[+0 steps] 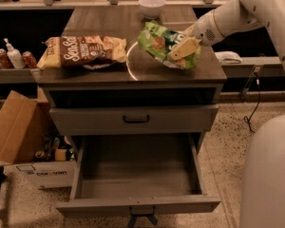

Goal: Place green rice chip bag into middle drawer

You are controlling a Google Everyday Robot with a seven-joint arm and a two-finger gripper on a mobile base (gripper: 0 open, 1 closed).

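Observation:
The green rice chip bag (157, 42) is at the right of the cabinet top (109, 72), its left end tipped up off the wood. My gripper (183, 49), with tan fingers, comes in from the right and is shut on the bag's right part. The middle drawer (137, 204) is pulled wide open below, its plain grey inside bare. It lies in front of and well below the bag.
A brown and yellow chip bag (83, 51) lies on the left of the top, a white bowl (152, 5) at the back. A shut drawer front with a black bar handle (135, 119) sits above the open drawer. A cardboard box (16, 129) stands on the floor at left.

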